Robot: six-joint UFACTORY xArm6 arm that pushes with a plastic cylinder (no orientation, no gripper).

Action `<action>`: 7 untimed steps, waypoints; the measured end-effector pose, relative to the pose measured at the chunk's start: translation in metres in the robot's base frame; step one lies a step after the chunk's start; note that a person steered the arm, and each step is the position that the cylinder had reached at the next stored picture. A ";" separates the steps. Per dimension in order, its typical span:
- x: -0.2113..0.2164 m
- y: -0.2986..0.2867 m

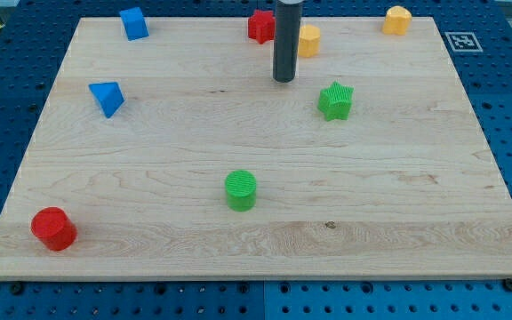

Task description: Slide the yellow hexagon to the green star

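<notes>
My tip (284,80) rests on the bench (149,178), bare rod with no claw to read. The yellow hexagon (309,41) sits just at its one o'clock, near it. The green star (335,100) lies at the tip's four o'clock, apart from both.

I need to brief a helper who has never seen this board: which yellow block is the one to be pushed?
Start at the wooden board and go to the middle of its top edge, where the dark rod comes down to my tip. The yellow hexagon sits just right of the rod, above the green star. The other yellow block lies far off, near the top right corner.
</notes>
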State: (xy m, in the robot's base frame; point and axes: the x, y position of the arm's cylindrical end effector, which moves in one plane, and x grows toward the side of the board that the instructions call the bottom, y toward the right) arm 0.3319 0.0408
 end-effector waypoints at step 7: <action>-0.084 0.109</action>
State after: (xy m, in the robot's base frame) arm 0.2479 0.1497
